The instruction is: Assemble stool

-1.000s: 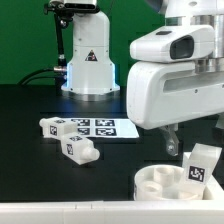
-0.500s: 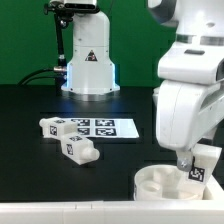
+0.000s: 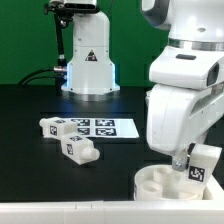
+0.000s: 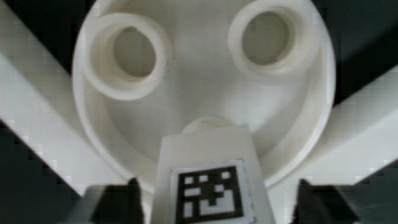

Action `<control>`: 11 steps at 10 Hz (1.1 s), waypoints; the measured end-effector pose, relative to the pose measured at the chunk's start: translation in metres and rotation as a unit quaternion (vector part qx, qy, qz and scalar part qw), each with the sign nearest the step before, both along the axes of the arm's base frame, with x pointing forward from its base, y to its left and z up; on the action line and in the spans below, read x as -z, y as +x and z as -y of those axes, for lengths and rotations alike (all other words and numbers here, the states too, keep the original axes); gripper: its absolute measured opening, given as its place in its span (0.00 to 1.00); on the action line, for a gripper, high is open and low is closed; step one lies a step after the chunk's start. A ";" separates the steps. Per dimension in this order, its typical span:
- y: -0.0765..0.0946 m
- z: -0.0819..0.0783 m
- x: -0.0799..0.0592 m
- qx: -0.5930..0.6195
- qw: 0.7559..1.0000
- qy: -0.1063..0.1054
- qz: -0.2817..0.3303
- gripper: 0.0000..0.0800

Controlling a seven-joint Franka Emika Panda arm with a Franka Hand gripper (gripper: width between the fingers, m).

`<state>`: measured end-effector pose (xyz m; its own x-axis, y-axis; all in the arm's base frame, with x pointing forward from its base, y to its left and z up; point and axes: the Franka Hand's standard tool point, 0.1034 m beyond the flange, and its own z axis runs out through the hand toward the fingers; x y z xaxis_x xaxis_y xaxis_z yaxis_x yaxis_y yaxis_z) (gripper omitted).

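Observation:
The round white seat (image 3: 160,183) lies at the front of the exterior view's right, sockets up. A white tagged leg (image 3: 204,162) stands upright on its right part. My gripper (image 3: 190,158) is low over the seat and straddles this leg. In the wrist view the leg (image 4: 214,165) sits between my two dark fingers (image 4: 111,205), with a narrow grey gap on each side, so the gripper looks open. The seat (image 4: 178,90) fills that view, showing two empty sockets. Two more tagged legs (image 3: 52,127) (image 3: 78,150) lie on the table at the left.
The marker board (image 3: 100,128) lies flat behind the loose legs. The robot base (image 3: 90,62) stands at the back. The table's front edge runs just before the seat.
My hand has turned about its axis and come down and right around the standing leg. The leg, seat and loose legs have not moved.

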<state>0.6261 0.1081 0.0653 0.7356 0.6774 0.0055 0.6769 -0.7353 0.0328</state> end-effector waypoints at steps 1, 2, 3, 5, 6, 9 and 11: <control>0.000 0.001 0.000 0.034 0.999 0.001 0.001 0.41; 0.000 0.001 0.000 0.067 0.998 0.001 0.002 0.41; 0.000 0.002 0.000 0.110 0.994 0.002 0.003 0.41; 0.001 0.004 0.000 0.184 0.983 0.003 0.004 0.41; 0.001 0.005 0.000 0.210 0.978 0.003 0.005 0.41; 0.001 0.006 0.000 0.211 0.978 0.003 0.005 0.41; 0.001 0.006 0.000 0.211 0.978 0.003 0.005 0.41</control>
